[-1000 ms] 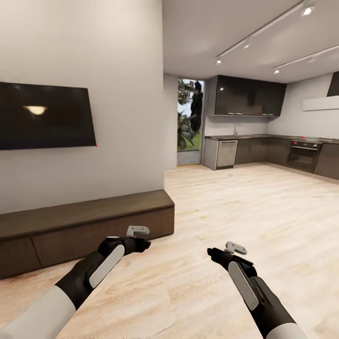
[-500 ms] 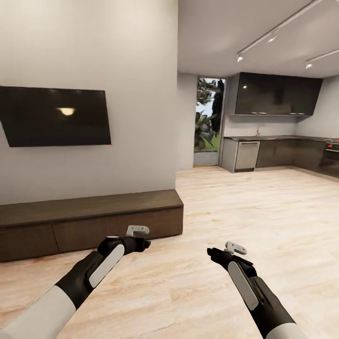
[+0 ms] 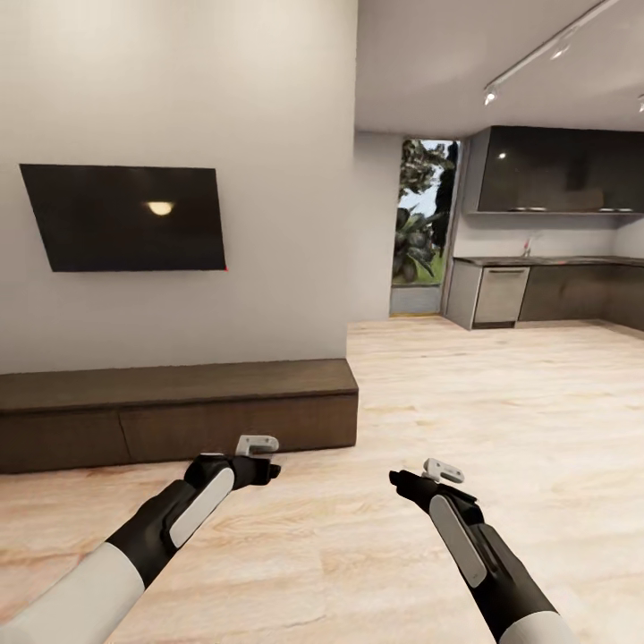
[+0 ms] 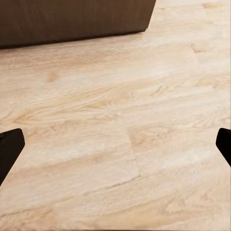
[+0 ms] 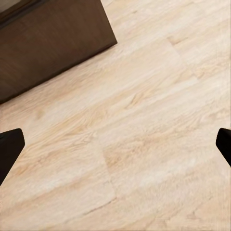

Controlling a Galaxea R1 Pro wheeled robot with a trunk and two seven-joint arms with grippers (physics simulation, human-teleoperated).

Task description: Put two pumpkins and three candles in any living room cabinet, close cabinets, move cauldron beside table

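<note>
The long, low, dark-brown cabinet (image 3: 179,416) runs along the wall ahead on the left, with all its flat fronts shut. My left gripper (image 3: 268,465) hovers over the wood floor just in front of it, open and empty. In the left wrist view its fingertips (image 4: 9,149) stand wide apart above bare floor, with the cabinet (image 4: 72,19) beyond. My right gripper (image 3: 398,481) is open and empty too, with the cabinet's end (image 5: 48,48) showing in its wrist view. The pumpkins, candles, cauldron and table are out of view.
A black TV (image 3: 130,217) hangs on the wall above the cabinet. Pale wood floor (image 3: 501,402) stretches to the right toward a dark kitchen (image 3: 555,286) and a glass door (image 3: 420,224) with plants outside.
The whole picture has shifted right, so the camera has turned left; more of the cabinet and the TV now shows. Both arms keep the same pose in front of me.
</note>
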